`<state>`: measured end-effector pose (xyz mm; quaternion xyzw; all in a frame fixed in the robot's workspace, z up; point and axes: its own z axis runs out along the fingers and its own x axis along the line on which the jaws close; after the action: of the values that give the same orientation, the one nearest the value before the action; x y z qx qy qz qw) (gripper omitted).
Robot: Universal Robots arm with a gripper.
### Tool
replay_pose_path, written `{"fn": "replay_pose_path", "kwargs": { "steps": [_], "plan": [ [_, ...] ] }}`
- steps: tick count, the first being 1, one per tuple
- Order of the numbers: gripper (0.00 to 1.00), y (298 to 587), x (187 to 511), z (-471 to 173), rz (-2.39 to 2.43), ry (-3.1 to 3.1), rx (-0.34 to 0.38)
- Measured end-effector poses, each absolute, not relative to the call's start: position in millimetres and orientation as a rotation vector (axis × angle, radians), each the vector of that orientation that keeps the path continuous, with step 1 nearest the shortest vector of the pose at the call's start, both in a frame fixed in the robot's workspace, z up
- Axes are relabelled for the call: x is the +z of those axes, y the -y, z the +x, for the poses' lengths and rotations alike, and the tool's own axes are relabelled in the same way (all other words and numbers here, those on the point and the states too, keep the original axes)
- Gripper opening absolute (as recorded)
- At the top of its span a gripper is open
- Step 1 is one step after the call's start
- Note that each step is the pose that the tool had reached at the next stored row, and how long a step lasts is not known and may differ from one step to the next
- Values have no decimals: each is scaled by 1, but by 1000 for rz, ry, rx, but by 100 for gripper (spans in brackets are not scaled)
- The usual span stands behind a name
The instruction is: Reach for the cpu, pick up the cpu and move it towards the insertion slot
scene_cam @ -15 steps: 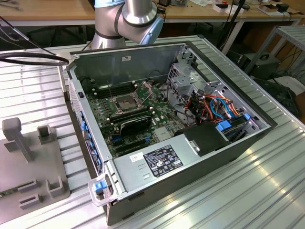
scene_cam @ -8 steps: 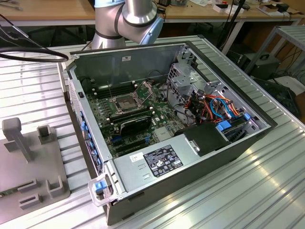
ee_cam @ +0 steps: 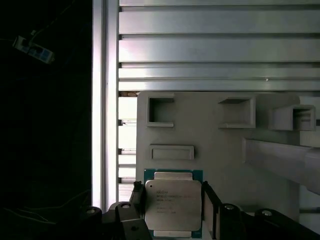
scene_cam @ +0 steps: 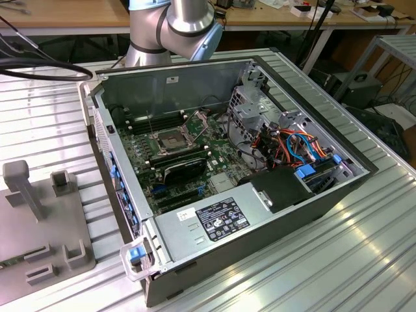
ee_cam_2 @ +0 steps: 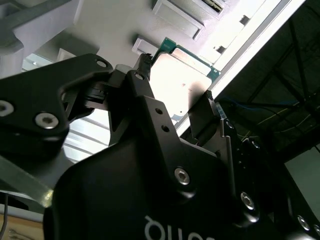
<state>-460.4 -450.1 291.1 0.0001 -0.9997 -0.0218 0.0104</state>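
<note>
The cpu [ee_cam: 173,200], a small square chip with a dull silver face on a green board, lies between my two black fingers in both wrist views. My gripper [ee_cam: 172,192] is shut on it, one fingertip [ee_cam_2: 145,62] against each opposite edge of the cpu [ee_cam_2: 182,80]. It hangs over or rests on the grey fixture plate [ee_cam: 215,150]; I cannot tell which. The insertion slot [scene_cam: 169,138], a square socket with a silver frame and raised lid, sits on the motherboard inside the open computer case [scene_cam: 292,214], well away from the fixture.
The arm's base [scene_cam: 175,26] stands behind the case. The grey fixture plate [scene_cam: 39,221] lies at the exterior view's left with a tall post [scene_cam: 19,185] and several raised pockets. Ribbed aluminium table [scene_cam: 364,260] surrounds the case. Cables and a drive cage fill the case's right side.
</note>
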Motion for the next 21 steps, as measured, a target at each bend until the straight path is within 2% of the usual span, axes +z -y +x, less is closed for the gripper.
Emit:
{"fn": "replay_pose_path", "kwargs": {
  "steps": [21],
  "plan": [
    [55,450,297,-460,0,3120,-68]
  ]
}}
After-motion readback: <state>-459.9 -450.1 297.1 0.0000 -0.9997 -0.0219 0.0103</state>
